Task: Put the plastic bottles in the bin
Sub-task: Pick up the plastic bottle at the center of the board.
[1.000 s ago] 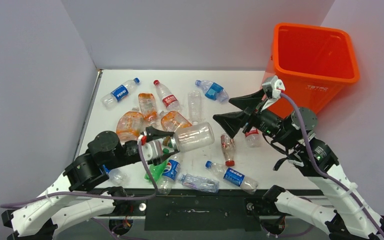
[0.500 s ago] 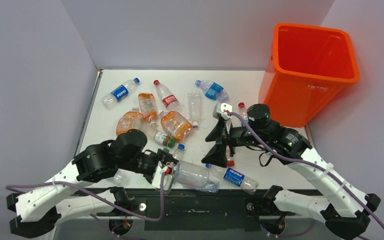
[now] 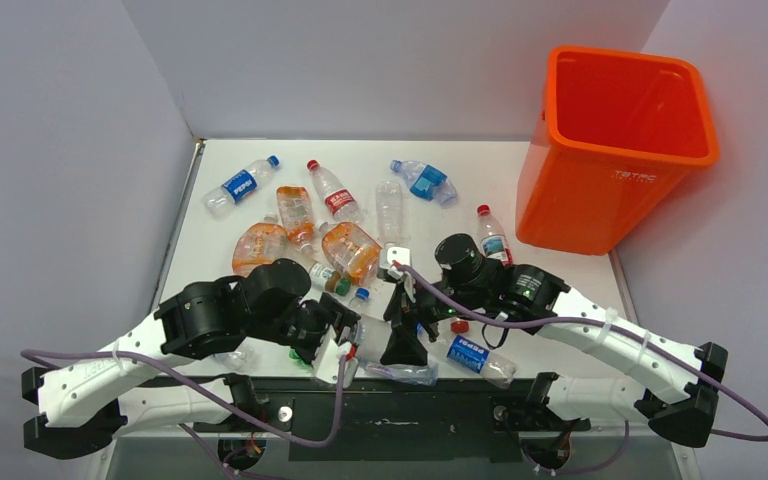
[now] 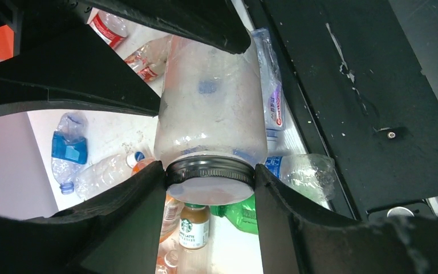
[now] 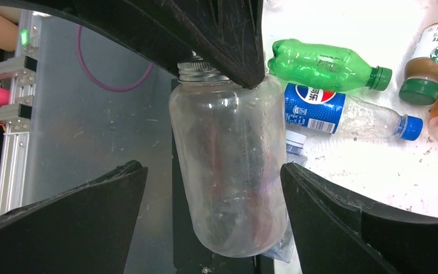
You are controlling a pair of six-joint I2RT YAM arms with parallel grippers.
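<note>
My left gripper [image 4: 210, 181] is shut on the grey screw lid of a clear wide bottle [image 4: 211, 114], high over the table's front edge [image 3: 372, 336]. My right gripper [image 5: 212, 171] is open, with one finger on each side of that bottle's body [image 5: 228, 165] and a gap on both sides. In the top view the right gripper [image 3: 405, 330] sits just right of the left gripper [image 3: 345, 338]. Several plastic bottles lie on the table, among them a Pepsi one [image 3: 241, 185], an orange-tinted one [image 3: 350, 250] and a blue-labelled one [image 3: 470, 355]. The orange bin [image 3: 650, 180] stands at the far right.
A green bottle [image 5: 325, 65], a Pepsi bottle [image 5: 342, 111] and a small Starbucks latte bottle [image 4: 194, 228] lie under the grippers. A crushed clear bottle [image 3: 405, 372] rests at the table's front lip. A red-capped bottle [image 3: 491, 240] lies beside the bin. Grey walls close in three sides.
The left gripper lowered the clear wide bottle a little near the front edge. The right arm swung from beside the bin to the front centre, its open fingers now around the bottle.
</note>
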